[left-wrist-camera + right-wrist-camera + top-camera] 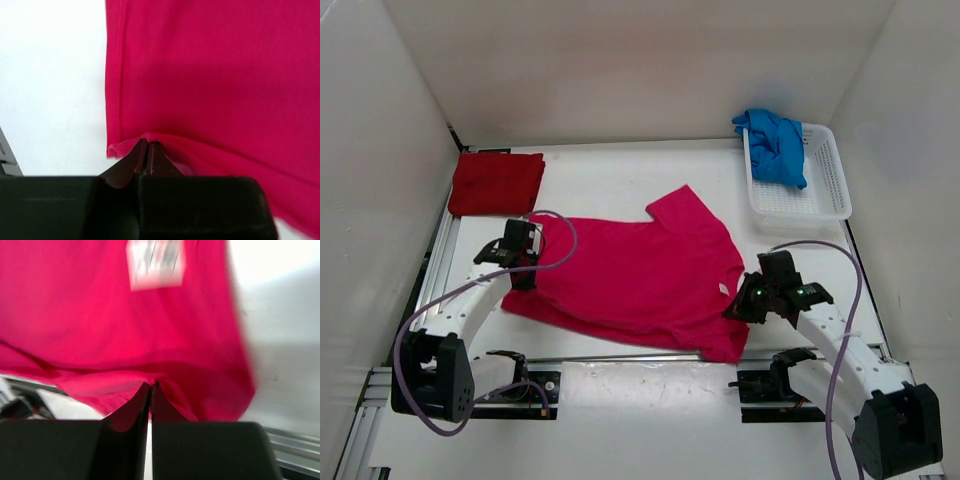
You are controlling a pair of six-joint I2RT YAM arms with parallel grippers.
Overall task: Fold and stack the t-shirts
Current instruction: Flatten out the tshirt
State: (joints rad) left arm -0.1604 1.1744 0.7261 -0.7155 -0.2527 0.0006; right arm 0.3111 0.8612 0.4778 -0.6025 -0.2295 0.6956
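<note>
The pink-magenta t-shirt (640,275) lies spread across the middle of the table, one sleeve pointing to the back. My left gripper (525,268) is shut on its left edge, and in the left wrist view the cloth (215,85) bunches at the closed tips (148,145). My right gripper (740,305) is shut on the shirt's right side near the collar, where the white label (155,262) shows above the pinched fabric (125,330). A folded dark red t-shirt (497,183) rests at the back left. The blue t-shirt (775,145) lies crumpled in the basket.
A white mesh basket (825,185) stands at the back right against the wall. White walls close in the table on three sides. A metal rail (620,357) runs along the near edge between the arm bases.
</note>
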